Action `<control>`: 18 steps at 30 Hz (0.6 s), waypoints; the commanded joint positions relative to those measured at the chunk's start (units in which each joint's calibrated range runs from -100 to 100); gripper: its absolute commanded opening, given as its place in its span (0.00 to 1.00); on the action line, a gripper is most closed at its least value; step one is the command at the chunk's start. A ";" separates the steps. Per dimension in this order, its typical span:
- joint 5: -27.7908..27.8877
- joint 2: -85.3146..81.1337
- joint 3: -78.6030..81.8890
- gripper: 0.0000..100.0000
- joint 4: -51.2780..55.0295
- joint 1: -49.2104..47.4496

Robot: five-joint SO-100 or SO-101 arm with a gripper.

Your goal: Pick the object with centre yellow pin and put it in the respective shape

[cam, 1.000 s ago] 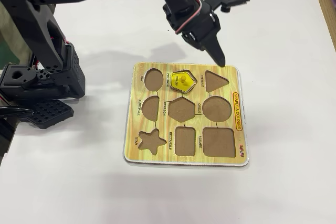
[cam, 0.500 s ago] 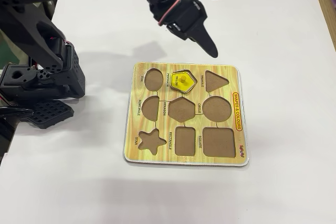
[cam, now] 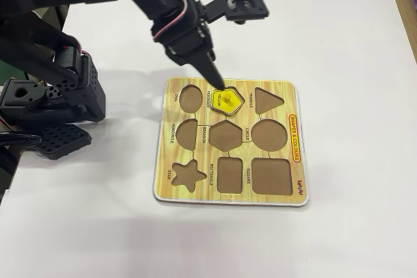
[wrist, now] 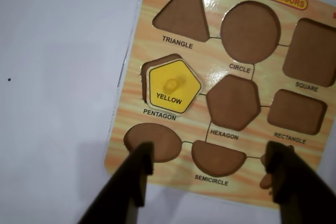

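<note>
The object with centre yellow pin (wrist: pixel 174 86) (cam: pixel 229 100) is a yellow pentagon marked YELLOW. It lies in the respective shape (wrist: pixel 156 61), the cutout labelled PENTAGON, a little askew, so a brown strip of the cutout shows along its upper left in the wrist view. The yellow wood-grain board (wrist: pixel 131 129) (cam: pixel 293 161) lies flat on the white table. My gripper (wrist: pixel 211 150) (cam: pixel 210 73) hangs open above the board and holds nothing. In the wrist view its dark fingers (wrist: pixel 140 163) frame the semicircle cutout. In the fixed view its tip points down at the piece's far edge.
The board's other cutouts stand empty: triangle (cam: pixel 267 100), hexagon (cam: pixel 226 136), circle (cam: pixel 269 135), square (cam: pixel 271 176), star (cam: pixel 187 175). My arm's black base (cam: pixel 52 102) fills the left of the fixed view. White table surrounds the board.
The arm has swung left across the board's far edge in the fixed view, and the gripper tip now sits by the pentagon piece. The piece and board have not moved.
</note>
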 commanded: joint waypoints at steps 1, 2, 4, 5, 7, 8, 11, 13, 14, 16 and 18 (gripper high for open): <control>-0.23 -5.24 1.89 0.24 -0.74 0.32; -0.23 -6.41 2.88 0.24 -0.74 0.32; -0.23 -9.08 4.86 0.24 -0.74 0.32; -0.23 -10.34 5.76 0.24 -0.74 0.32; -0.23 -13.60 8.00 0.24 -0.74 0.32; -0.23 -15.11 9.08 0.24 -0.74 0.32; -0.23 -19.96 12.59 0.24 -0.74 0.32; -0.23 -23.48 15.02 0.24 -0.74 0.32; -0.23 -24.98 16.10 0.24 -0.74 0.41; -0.23 -27.83 17.90 0.25 -0.74 0.61; -0.29 -30.84 20.05 0.25 -0.74 0.71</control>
